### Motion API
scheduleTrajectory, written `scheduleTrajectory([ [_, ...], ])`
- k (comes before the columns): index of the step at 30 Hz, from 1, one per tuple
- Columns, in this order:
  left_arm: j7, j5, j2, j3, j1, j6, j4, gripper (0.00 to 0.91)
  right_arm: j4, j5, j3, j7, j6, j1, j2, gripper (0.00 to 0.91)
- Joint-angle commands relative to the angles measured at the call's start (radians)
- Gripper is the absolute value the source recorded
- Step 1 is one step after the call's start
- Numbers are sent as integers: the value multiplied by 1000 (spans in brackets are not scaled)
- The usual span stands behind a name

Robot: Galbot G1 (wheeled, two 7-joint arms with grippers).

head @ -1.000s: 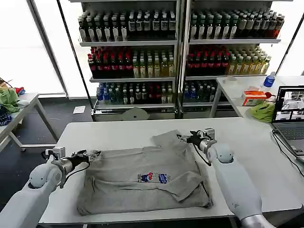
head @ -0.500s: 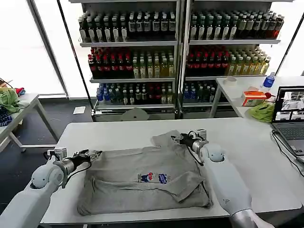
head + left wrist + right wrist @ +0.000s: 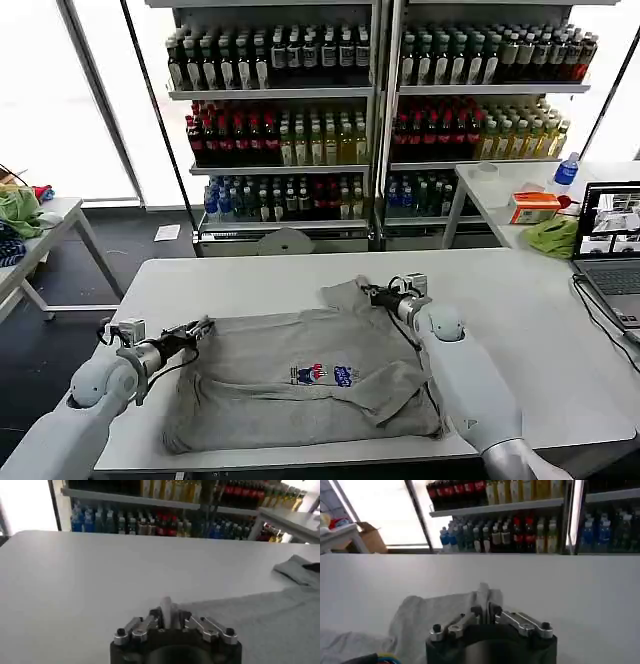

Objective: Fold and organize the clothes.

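A light grey shirt [image 3: 290, 352] with a small multicoloured chest print [image 3: 323, 375] lies partly folded on the white table [image 3: 530, 300]. One sleeve [image 3: 345, 293] sticks out at its far edge. My left gripper [image 3: 203, 327] rests low at the shirt's left edge, fingers pressed together where the cloth edge [image 3: 235, 611] meets them [image 3: 166, 606]. My right gripper [image 3: 367, 291] sits at the far sleeve, shut with the bunched sleeve cloth [image 3: 427, 612] rising to its tips [image 3: 484, 592].
A laptop [image 3: 612, 245] with a cable stands at the table's right edge. A yellow-green cloth [image 3: 550, 236] and an orange box [image 3: 533, 205] lie on the table behind it. Bottle shelves [image 3: 380, 120] stand beyond. A side table [image 3: 45, 225] at the left carries a green cloth [image 3: 18, 208].
My right gripper has slid left along the far edge onto the sleeve. The left arm has sunk a little toward me, its gripper staying at the shirt's left edge.
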Motion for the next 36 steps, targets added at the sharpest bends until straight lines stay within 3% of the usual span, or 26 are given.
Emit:
scheduleTrajectory([
  [1, -2, -1, -5, 8, 3, -16, -2, 10, 10, 22, -1, 3, -4, -1, 4, 0],
  [13, -21, -71, -2, -10, -18, -46, -11, 10, 103, 172, 22, 47, -6, -41, -17, 0],
  [22, -33, -119, 20, -100, 47, -59, -122, 10, 338, 307, 65, 84, -30, -144, -79, 0],
  [36, -54, -175, 30, -283, 313, -85, -419, 10, 783, 470, 183, 163, -39, -409, -211, 0],
])
